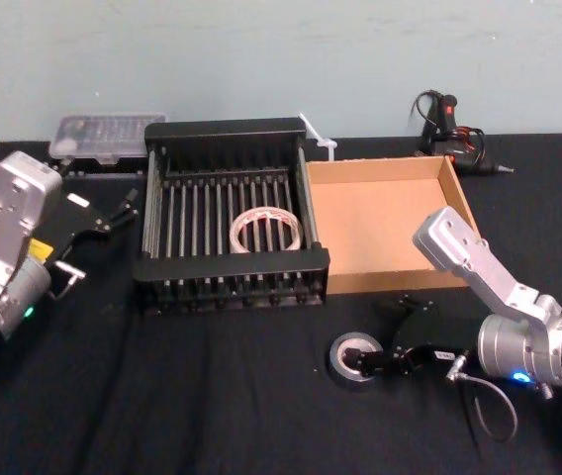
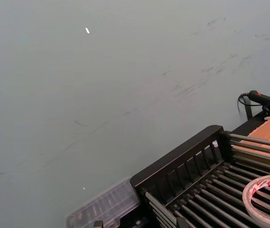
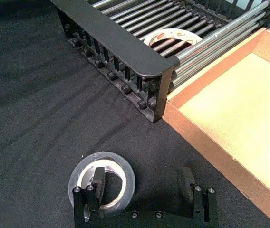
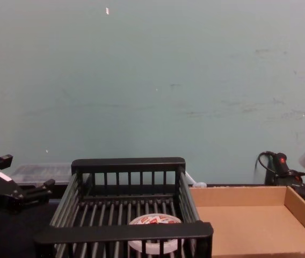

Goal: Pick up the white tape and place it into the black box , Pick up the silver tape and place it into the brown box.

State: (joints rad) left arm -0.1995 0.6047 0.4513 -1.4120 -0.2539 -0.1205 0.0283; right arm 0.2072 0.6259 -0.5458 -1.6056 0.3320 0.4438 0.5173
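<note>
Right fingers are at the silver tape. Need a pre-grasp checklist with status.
1. White tape in the black box: ok, lying on the bars.
2. Silver tape flat on the table, in front of the brown box: ok.
3. Right gripper open at the silver tape: ok, one of its fingers is inside the core, the other outside the roll.
4. Fingers low enough to grip the roll's wall: cannot tell.
5. Brown box floor bare: ok.
6. Left gripper out of the path: ok, open, left of the black box.
</note>
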